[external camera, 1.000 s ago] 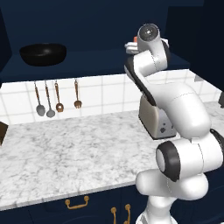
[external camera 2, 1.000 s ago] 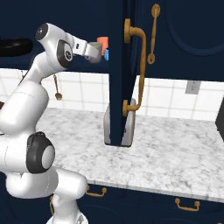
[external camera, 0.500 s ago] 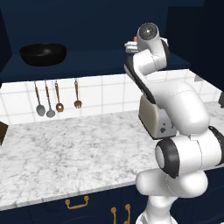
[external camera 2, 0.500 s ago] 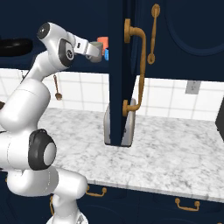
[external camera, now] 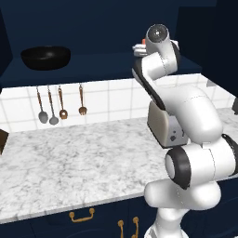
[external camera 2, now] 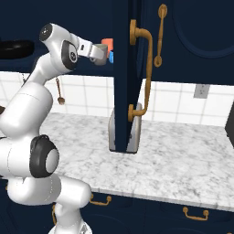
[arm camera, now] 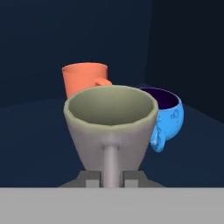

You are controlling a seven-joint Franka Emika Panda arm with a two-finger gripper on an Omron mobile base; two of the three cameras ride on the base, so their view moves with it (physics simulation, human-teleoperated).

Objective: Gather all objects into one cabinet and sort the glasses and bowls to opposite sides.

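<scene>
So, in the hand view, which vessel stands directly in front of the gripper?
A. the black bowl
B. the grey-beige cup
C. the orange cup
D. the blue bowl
B: the grey-beige cup stands nearest, its handle between the finger tips, with the orange cup behind it and the blue bowl beside it.

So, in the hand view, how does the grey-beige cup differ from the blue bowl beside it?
The grey-beige cup is taller, with a pale inside; the blue bowl is lower and rounder, with a dark inside. The cup's handle sits between the tips of the tool; the bowl stands free behind it, partly hidden. Both stand upright on the navy shelf.
</scene>
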